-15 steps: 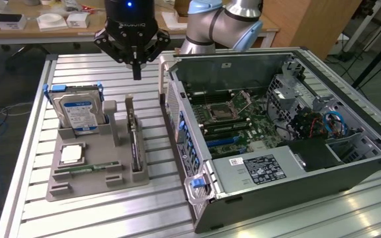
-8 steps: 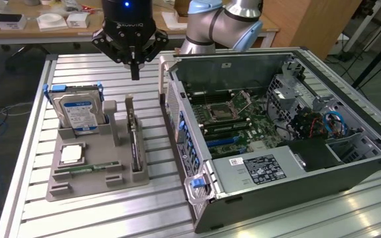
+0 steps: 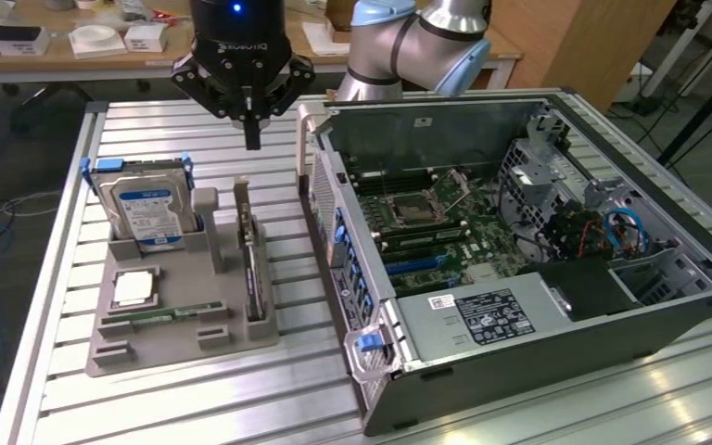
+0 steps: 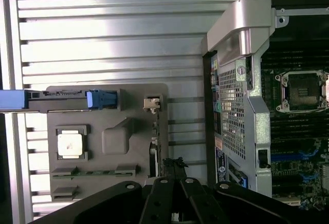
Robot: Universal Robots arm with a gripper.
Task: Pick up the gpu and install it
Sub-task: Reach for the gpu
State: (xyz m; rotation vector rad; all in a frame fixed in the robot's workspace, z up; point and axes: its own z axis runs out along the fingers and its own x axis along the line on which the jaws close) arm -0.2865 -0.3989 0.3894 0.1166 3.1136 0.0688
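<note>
Hanging over the far end of the grey holder [image 3: 183, 357], the black gripper [image 3: 252, 139] points straight down with its two fingers pressed together, and it has nothing between them. From where I stand in the exterior view its tip is in the air, clear of everything on the slatted metal table [image 3: 146, 130]. The pale blue and silver arm [image 3: 418, 46] bends away behind it.

The gpu [image 3: 251, 264] stands on its long edge in a slot along the side of the holder that is nearest the computer case [image 3: 554, 357]. It is a thin dark card, upright, with its metal bracket at the far end, below the gripper. In the wrist view the same card [image 4: 154, 136] appears edge-on, just ahead of the closed fingertips, and I cannot tell how much height separates them.

On the holder with it, a hard drive [image 3: 146, 211] with a blue and white label stands upright at the far corner. A square processor chip [image 3: 133, 287] lies flat in front of it, and a narrow green memory stick [image 3: 158, 317] stands on its long edge beside the chip.

On the exterior view's right the case lies on its side with the panel off. Its green motherboard [image 3: 455, 232] is exposed, with a processor socket [image 3: 408, 206] near the middle.
</note>
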